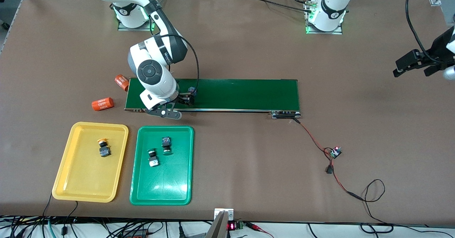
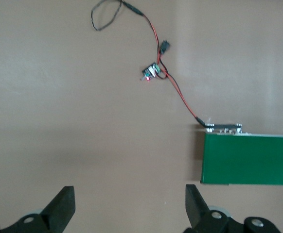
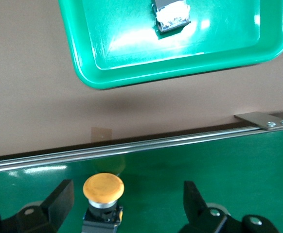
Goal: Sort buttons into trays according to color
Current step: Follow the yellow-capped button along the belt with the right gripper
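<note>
One risk: the last yellow-capped black push-button [image 3: 103,194] stands on the long dark-green belt [image 1: 245,94] near its metal edge; a bump could tip it off.
Desk [image 1: 249,167]: lots of bare brown room.
Yellow plastic tray [image 1: 69,184]: holds one yellow button [image 1: 103,148], with room left.
Green plastic tray [image 1: 142,191]: holds two green buttons [image 1: 160,151].
Right gripper [image 3: 127,199]: fingers wide open above the button, holding nothing.
Left gripper [image 2: 129,204]: waits, open, empty, over bare desk.
</note>
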Robot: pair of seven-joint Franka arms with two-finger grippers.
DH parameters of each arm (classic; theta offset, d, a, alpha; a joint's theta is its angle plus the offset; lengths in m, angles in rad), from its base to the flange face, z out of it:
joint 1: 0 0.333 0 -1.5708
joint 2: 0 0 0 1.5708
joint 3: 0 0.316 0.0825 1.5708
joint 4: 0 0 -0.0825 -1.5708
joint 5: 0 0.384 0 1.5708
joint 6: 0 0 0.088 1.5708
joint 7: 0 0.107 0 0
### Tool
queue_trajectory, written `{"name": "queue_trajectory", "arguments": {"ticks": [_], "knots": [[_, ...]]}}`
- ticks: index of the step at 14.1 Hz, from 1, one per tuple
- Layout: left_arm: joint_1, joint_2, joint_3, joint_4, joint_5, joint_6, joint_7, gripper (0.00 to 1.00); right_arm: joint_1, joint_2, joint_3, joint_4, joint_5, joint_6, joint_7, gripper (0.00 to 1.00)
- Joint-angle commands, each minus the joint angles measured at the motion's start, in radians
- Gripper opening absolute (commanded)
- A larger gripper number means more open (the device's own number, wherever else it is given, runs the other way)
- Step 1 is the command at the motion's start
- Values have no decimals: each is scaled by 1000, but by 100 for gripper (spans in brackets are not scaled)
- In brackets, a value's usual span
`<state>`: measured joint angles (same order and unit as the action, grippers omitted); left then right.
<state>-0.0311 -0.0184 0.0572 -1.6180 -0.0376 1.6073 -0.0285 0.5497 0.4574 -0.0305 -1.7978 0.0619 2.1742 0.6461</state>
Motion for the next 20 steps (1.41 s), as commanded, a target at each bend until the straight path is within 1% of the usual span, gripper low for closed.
{"name": "queue_trajectory", "arguments": {"ticks": [1,6,10,13,15,16,18,20], "knots": [[4,-17,-22,15,10,-27,1,100,-1,21,20,8,-2,13,49,100],[8,-6,-22,29,16,-24,6,100,3,32,32,0,-1,10,50,100],[30,-12,-8,42,4,-23,-1,100,4,-11,32,-41,-1,7,32,100],[51,-12,-20,50,-1,-26,6,100,-19,-68,32,-110,-2,15,-23,100],[53,-6,-17,56,-60,-21,12,100,-34,-112,32,-172,-2,30,-55,100],[54,-6,-16,55,-65,-26,15,100,-39,-140,32,-213,-2,54,-69,100],[53,-6,-20,49,-50,-27,15,100,-57,-180,32,-280,-2,100,-103,100],[50,-8,-27,43,-33,-23,15,100,-60,-204,32,-310,-2,110,-108,100]]}}
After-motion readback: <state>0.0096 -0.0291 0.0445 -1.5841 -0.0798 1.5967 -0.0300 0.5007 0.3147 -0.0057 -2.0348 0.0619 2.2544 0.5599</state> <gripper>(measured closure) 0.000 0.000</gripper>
